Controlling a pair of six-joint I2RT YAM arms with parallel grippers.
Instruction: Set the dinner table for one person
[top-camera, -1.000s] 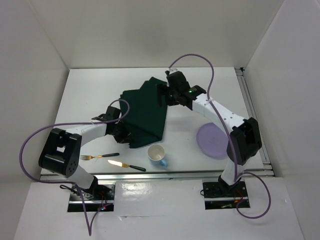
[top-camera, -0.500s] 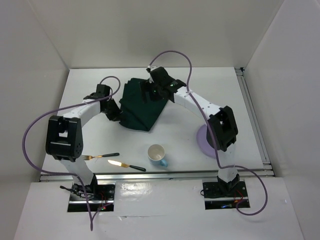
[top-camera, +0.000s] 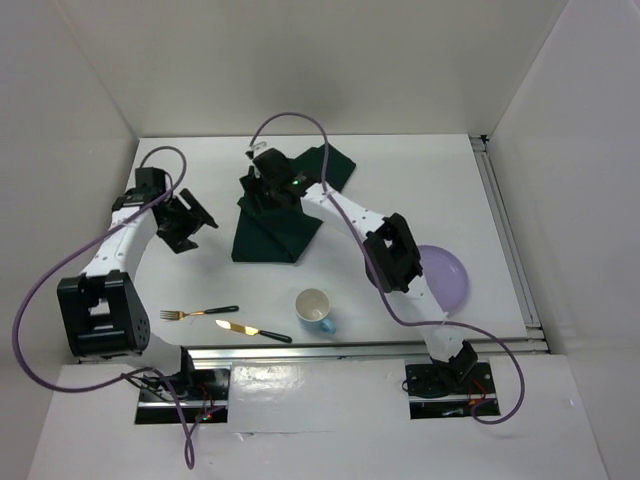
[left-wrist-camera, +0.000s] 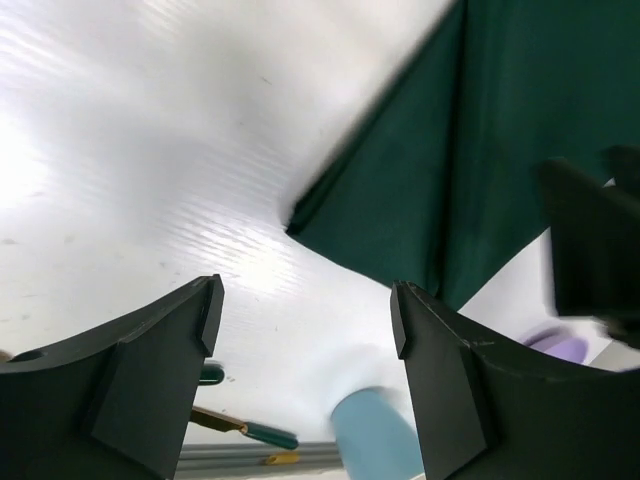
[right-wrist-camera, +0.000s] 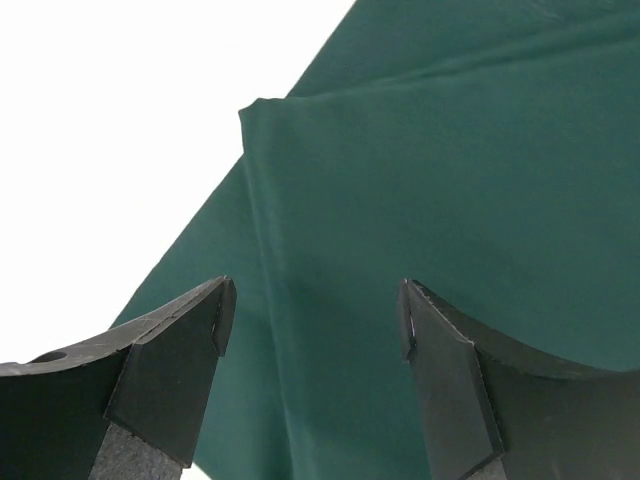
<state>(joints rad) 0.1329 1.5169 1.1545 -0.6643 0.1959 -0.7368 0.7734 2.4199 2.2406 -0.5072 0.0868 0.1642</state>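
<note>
**tabletop_tom:** Two open pincers right now. The left pincer (top-camera: 188, 224) is spread wide over bare white flat rectangular counter (top-camera: 440, 180), clear of the dark green cloth mat (top-camera: 277, 238). The right pincer (top-camera: 262, 192) hangs wide above the mat, gripping nothing.

**yam_fan:** Yep, a second ago only the left was on it. The mat looks still folded, so I'd say the laying-out isn't finished. The counter sits under everything.
</note>
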